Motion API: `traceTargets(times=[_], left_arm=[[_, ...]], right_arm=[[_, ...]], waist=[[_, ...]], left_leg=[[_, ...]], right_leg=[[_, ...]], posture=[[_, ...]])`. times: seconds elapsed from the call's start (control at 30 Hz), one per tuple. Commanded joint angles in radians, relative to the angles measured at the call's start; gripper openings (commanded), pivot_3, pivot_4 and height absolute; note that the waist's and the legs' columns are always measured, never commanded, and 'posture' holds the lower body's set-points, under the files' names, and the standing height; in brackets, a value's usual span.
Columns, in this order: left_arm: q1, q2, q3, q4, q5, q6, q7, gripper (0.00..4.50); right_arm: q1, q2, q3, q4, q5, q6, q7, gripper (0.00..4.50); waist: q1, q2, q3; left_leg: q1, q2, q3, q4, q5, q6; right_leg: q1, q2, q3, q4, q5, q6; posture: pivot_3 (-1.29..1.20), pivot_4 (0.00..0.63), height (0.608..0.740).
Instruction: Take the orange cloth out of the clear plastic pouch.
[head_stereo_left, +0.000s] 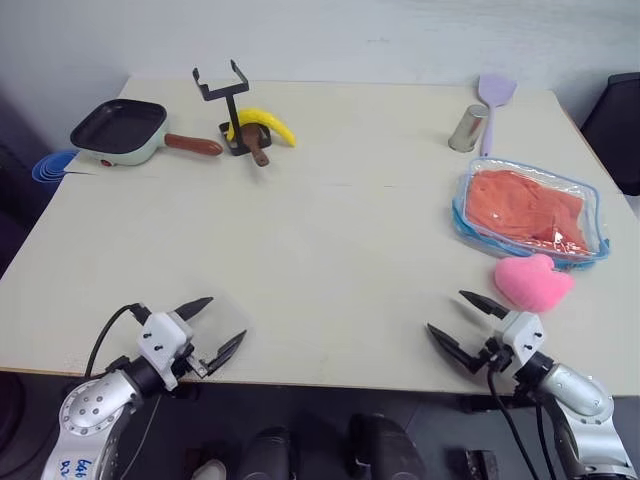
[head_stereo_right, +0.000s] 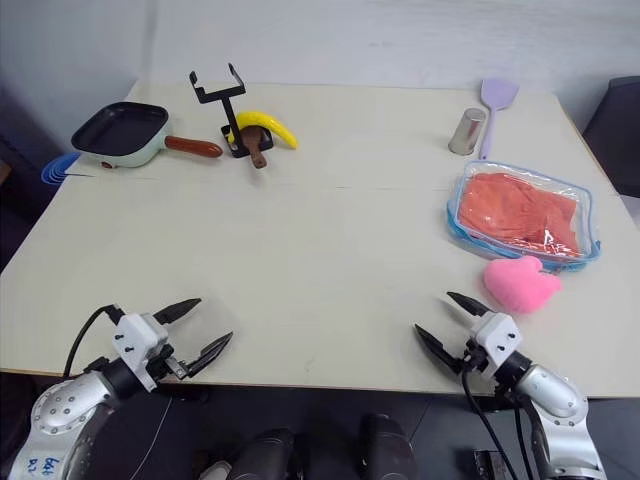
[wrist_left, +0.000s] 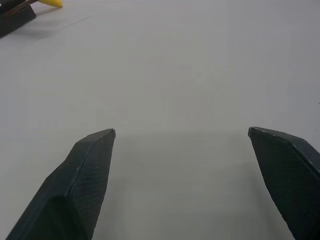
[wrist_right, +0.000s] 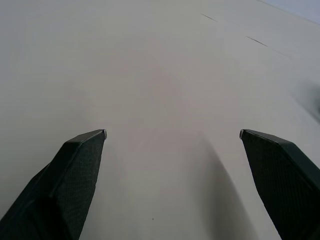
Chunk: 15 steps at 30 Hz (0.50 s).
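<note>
Orange cloth folded flat inside clear plastic pouch, lying on the right side of the pale table, with pink heart-shaped sponge just in front and metal cup and purple spatula behind. Left gripper and right gripper low over the near edge, fingers spread wide, holding nothing, well apart from the pouch.

The clear plastic pouch lies flat on the right side of the table, a rounded rectangle edged with light-blue zipper trim. The orange cloth is inside it, wrinkled and folded to a rough rectangle that takes up most of the pouch, showing bright through the glossy plastic.
</note>
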Motion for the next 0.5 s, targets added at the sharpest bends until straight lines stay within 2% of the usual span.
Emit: traceTargets(times=[0.03, 0.2, 0.5], left_arm=[[-0.007, 0.014, 0.0, -0.04, -0.025, 0.015, -0.022, 4.48], [-0.021, 0.023, 0.017, -0.056, -0.165, 0.109, -0.099, 4.48], [-0.034, 0.04, 0.012, -0.065, -0.185, 0.118, -0.147, 4.48]], right_arm=[[0.018, -0.007, -0.02, 0.0, -0.003, -0.028, 0.0, 4.5], [0.037, -0.004, -0.033, -0.004, -0.001, -0.04, -0.022, 4.5], [0.051, -0.011, -0.041, -0.03, -0.001, -0.041, -0.051, 4.5]], waist=[[0.0, 0.0, 0.0], [0.0, 0.0, 0.0], [0.0, 0.0, 0.0]], left_leg=[[0.0, 0.0, 0.0, 0.0, 0.0, 0.0], [0.0, 0.0, 0.0, 0.0, 0.0, 0.0], [0.0, 0.0, 0.0, 0.0, 0.0, 0.0]], right_leg=[[0.0, 0.0, 0.0, 0.0, 0.0, 0.0], [0.0, 0.0, 0.0, 0.0, 0.0, 0.0], [0.0, 0.0, 0.0, 0.0, 0.0, 0.0]], posture=[[0.0, 0.15, 0.74], [0.0, 0.15, 0.74], [0.0, 0.15, 0.74]])
